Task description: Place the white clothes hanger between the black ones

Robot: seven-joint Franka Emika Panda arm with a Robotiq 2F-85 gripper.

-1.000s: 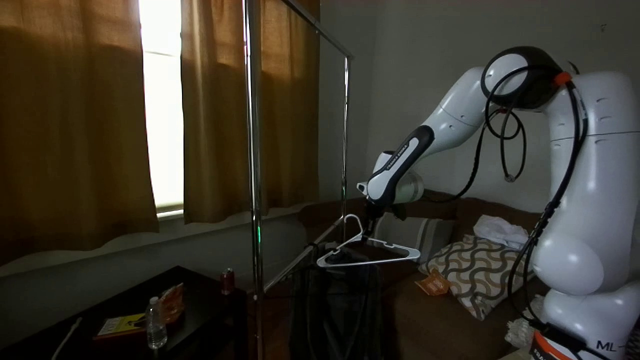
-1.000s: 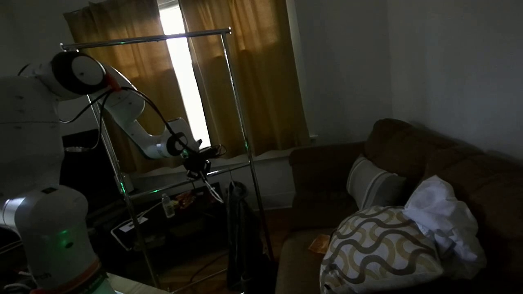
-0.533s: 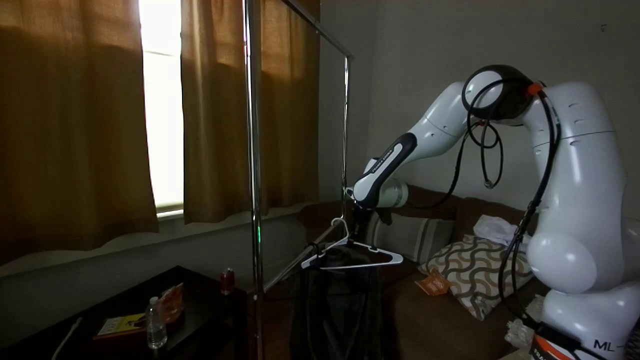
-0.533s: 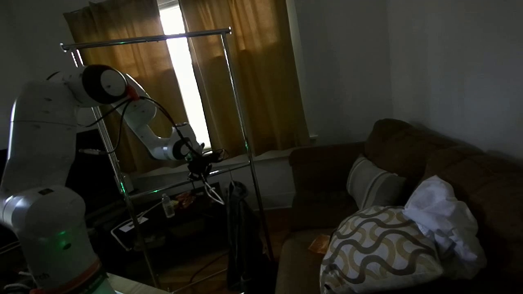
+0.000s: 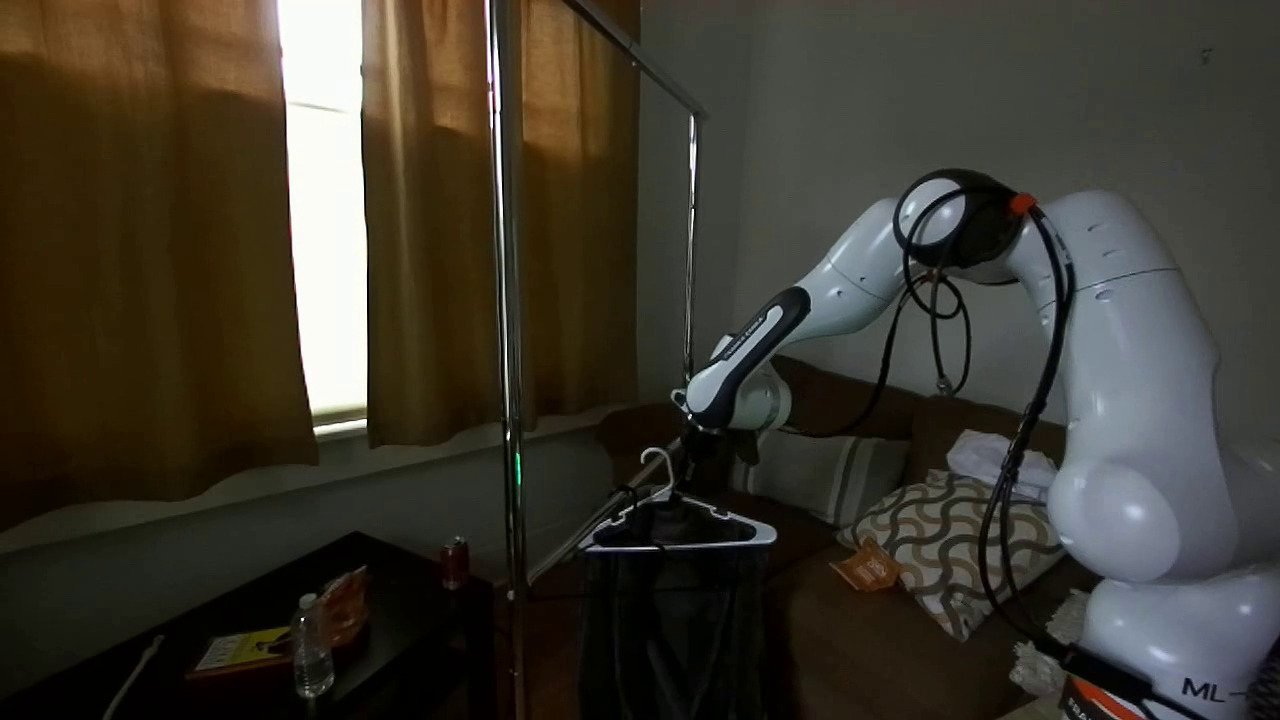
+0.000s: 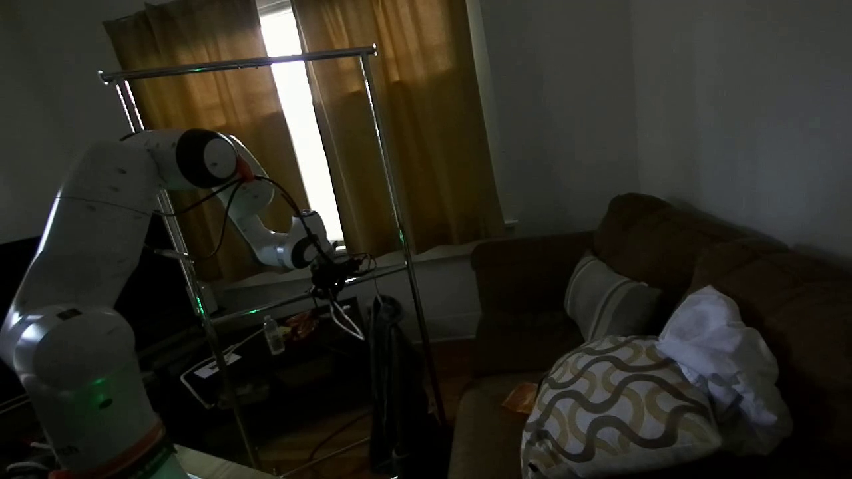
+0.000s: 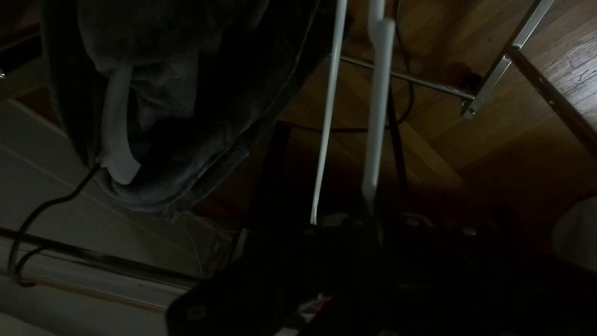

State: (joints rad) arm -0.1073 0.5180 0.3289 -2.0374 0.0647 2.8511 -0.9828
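Observation:
The white clothes hanger (image 5: 690,547) is upright, hook at the top, in front of the dark coat's top in an exterior view. It is seen edge-on in an exterior view (image 6: 347,322) and as two pale bars in the wrist view (image 7: 378,107). My gripper (image 5: 690,470) is shut on it just below the hook; its dark fingers barely show in the wrist view. Of the black ones, only a thin dark hook (image 7: 52,201) over the rail shows, above the coat. Other black hangers cannot be made out. In the wrist view the white hanger is apart from the coat.
The dark coat (image 5: 670,640) hangs from the rack's low rail (image 6: 286,303). A chrome rack post (image 5: 510,400) stands beside it. A dark table (image 5: 400,590) holds a bottle (image 5: 312,650) and a can (image 5: 455,563). A brown couch (image 6: 539,279) with pillows is nearby.
My arm has reached forward and down, carrying the white hanger left and lower toward the rail and coat in an exterior view. The gripper has stayed shut on it. The coat has not moved.

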